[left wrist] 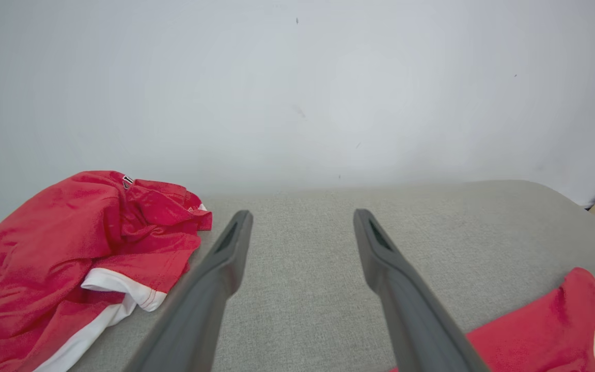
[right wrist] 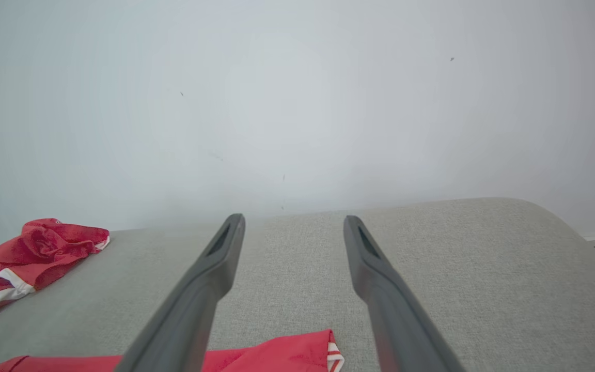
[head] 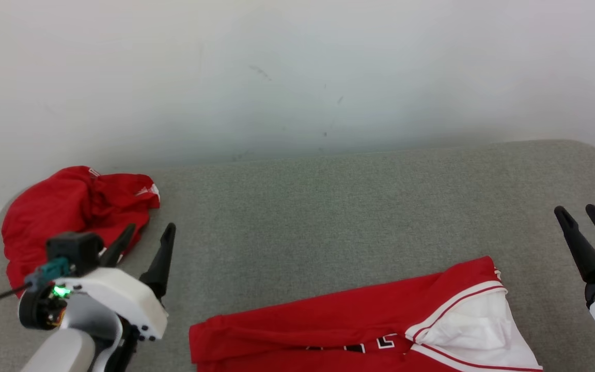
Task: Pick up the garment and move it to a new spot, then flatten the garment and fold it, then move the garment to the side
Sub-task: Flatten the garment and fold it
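L gripper [head: 151, 227] is at near left, fingers spread wide, nothing btwn them. It hangs over the grey padded surface [head: 328, 206], tips pointing toward the far side. R gripper [head: 575, 209] is at near right, also wide open and empty, and well apart from the L one.

Btwn the two, at the near edge, lies the red jersey [head: 328, 325]. It's laid out flat, long side running left-right, w/ a soft crease along its length. Its right end shows a white panel w/ red and white trim, and near the jersey's middle is some dark lettering partly hidden by a fold. Neither gripper touches it: L gripper is just off its left end, R gripper off its right end.

Farther back on the left, a crumpled red garment [head: 70, 217] sits in a heap near the surface's far left corner, white trim showing at its edge. It's well apart from the jersey.

Behind it all is a plain white wall [head: 297, 67] w/ a few faint scuff marks.
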Controlling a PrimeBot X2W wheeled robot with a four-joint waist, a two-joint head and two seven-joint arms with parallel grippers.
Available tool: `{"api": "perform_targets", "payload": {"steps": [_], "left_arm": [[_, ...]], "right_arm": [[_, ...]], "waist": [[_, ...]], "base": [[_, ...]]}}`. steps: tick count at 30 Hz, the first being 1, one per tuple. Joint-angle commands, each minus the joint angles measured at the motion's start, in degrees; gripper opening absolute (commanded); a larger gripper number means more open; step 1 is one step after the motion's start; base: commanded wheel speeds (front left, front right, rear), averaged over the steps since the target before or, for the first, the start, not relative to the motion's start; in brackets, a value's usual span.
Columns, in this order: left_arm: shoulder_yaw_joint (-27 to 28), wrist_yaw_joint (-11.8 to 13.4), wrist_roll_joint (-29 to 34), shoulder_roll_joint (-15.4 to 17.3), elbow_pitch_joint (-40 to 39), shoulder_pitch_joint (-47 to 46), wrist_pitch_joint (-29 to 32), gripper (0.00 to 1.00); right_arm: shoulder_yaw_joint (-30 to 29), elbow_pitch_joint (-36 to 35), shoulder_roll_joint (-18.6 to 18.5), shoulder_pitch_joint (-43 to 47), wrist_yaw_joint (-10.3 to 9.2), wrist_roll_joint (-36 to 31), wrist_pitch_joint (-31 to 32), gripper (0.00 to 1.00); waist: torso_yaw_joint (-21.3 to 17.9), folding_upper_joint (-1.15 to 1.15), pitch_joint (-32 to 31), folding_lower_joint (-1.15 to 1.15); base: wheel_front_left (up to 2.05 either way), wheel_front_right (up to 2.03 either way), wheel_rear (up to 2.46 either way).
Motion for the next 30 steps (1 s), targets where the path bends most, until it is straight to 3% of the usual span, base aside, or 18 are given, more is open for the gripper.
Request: {"api": "perform_targets", "payload": {"steps": [1,10,18,24,30], "left_arm": [[1.14,1.21,0.24,-0.61,-0.58,2.33,-2.9,1.0],[3.44,5.17,1.93,-3.62,0.07,11.56,-16.16,1.0],[5.89,6.6,5.76,-7.53,-2.04,16.23,-20.87,1.0],[9.42,4.42,9.96,-12.02,-3.71,19.14,-20.85,1.0],[12.03,1.29,12.83,-15.76,-2.88,19.3,-20.87,1.0]], "right_arm": [[-1.75,0.67,1.03,2.05,-0.13,-1.3,-2.66,1.0],[-13.37,-0.91,7.86,10.4,-0.13,-9.7,-8.25,1.0],[-22.74,-4.56,15.92,20.22,-0.13,-18.84,-8.66,1.0],[-27.47,-5.27,20.98,24.26,-0.13,-24.12,-8.69,1.0],[-28.7,-2.51,22.83,23.22,-0.13,-26.87,-5.84,1.0]], "waist": [[0.2,0.0,0.01,0.0],[0.95,0.0,-0.11,0.0],[1.4,0.0,0.59,0.0],[1.14,0.0,1.95,0.0],[1.0,0.0,2.82,0.0]], "base": [[0.0,0.0,0.0],[0.0,0.0,0.0],[0.0,0.0,0.0],[0.0,0.0,0.0],[0.0,0.0,0.0]]}}
